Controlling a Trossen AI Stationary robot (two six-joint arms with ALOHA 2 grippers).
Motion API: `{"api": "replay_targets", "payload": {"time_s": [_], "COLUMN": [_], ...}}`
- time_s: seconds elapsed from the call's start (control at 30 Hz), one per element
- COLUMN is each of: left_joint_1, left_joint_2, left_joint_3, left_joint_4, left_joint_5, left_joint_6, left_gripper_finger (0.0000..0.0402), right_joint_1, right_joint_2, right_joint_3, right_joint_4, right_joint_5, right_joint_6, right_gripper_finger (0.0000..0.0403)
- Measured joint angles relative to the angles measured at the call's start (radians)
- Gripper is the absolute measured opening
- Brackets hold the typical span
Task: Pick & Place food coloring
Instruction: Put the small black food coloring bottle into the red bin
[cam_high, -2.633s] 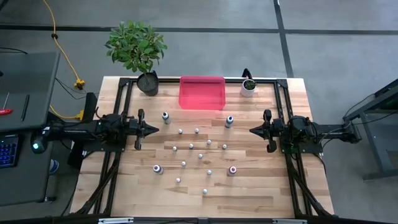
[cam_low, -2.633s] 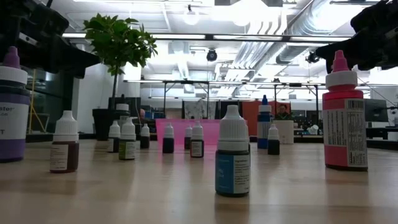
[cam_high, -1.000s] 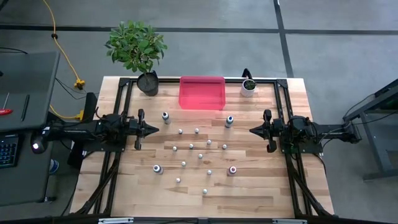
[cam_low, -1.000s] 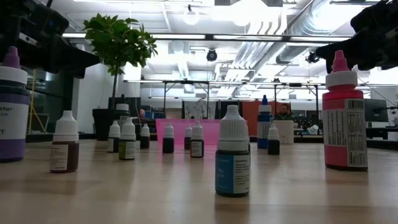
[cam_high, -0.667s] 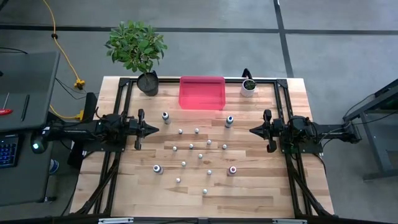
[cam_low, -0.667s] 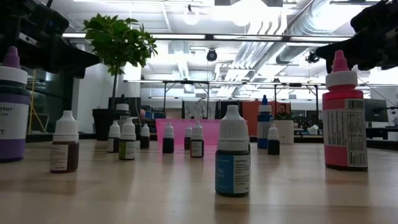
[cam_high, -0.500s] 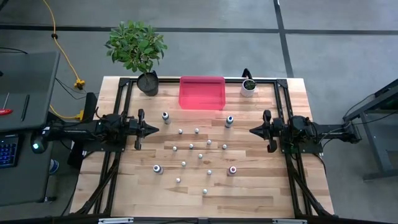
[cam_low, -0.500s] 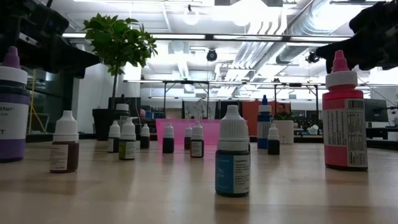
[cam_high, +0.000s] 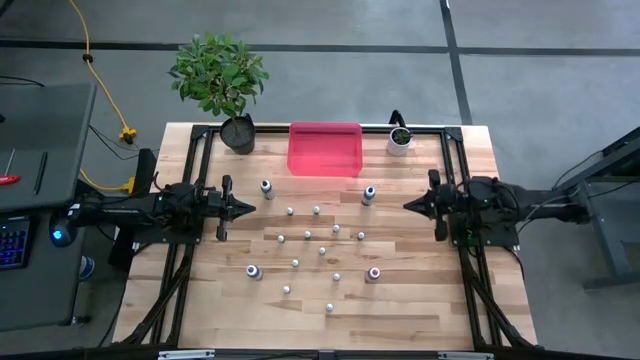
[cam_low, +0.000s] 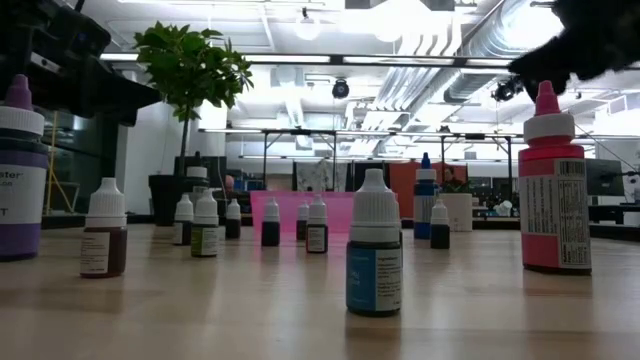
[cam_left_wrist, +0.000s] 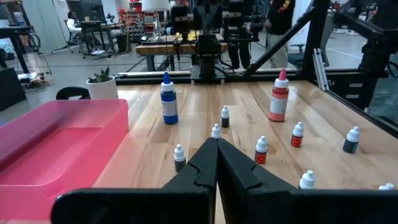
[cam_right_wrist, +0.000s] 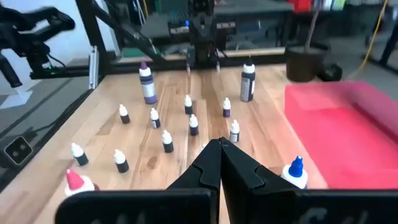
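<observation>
From above, the counter (cam_high: 400, 300) carries the food coloring (cam_high: 322, 250) as a loose scatter of tiny upright bottles around its middle. A pink tray (cam_high: 325, 148) lies at twelve o'clock from the scatter, against the far edge. A leafy plant (cam_high: 220, 78) in a dark pot stands at eleven o'clock and a small white plant pot (cam_high: 399, 142) at one o'clock. The left hand (cam_high: 250, 209) hangs at nine o'clock of the bottles, pinched together to a point and holding nothing. The right hand (cam_high: 408, 206) hangs at three o'clock, likewise pinched to a point and empty. Both are well apart from the nearest bottles.

At counter height, the bottles stand in staggered rows. A white-capped bottle with a teal label (cam_low: 374, 243) is nearest, a pink bottle (cam_low: 555, 183) stands at three o'clock from it and a purple bottle (cam_low: 18, 172) at nine o'clock. The pink tray (cam_low: 345, 210) shows behind them. Dark arm parts hang at both upper corners.

The left wrist camera shows its own two fingers (cam_left_wrist: 202, 167) pressed together with no gap, nothing between them. Beyond them stand a blue bottle (cam_left_wrist: 168, 99) beside the tray (cam_left_wrist: 43, 140) and a red bottle (cam_left_wrist: 279, 96).

The right wrist camera shows its fingers (cam_right_wrist: 208, 163) also pressed flat together and empty. Small bottles lie ahead, with a blue-tipped one (cam_right_wrist: 294, 172) just beside the tray (cam_right_wrist: 354, 134).
</observation>
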Motion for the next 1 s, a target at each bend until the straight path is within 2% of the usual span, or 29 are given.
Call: {"api": "replay_targets", "payload": {"time_s": [0.17,0.4,0.7,1.0], "left_joint_1": [0.0,0.0,0.0,0.0], "left_joint_2": [0.0,0.0,0.0,0.0], "left_joint_3": [0.0,0.0,0.0,0.0], "left_joint_4": [0.0,0.0,0.0,0.0], "left_joint_5": [0.0,0.0,0.0,0.0], "left_joint_6": [0.0,0.0,0.0,0.0], "left_gripper_finger": [0.0,0.0,0.0,0.0], "right_joint_1": [0.0,0.0,-0.002,-0.002], "right_joint_2": [0.248,0.54,0.834,1.057], "right_joint_3": [0.183,0.38,0.611,0.826], "right_joint_4": [-0.063,-0.181,-0.315,-0.518], "right_joint_5": [-0.001,-0.004,-0.027,-0.023], "right_joint_6": [0.03,-0.024,-0.064,-0.059], "right_gripper_finger": [0.0,0.0,0.0,0.0]}}
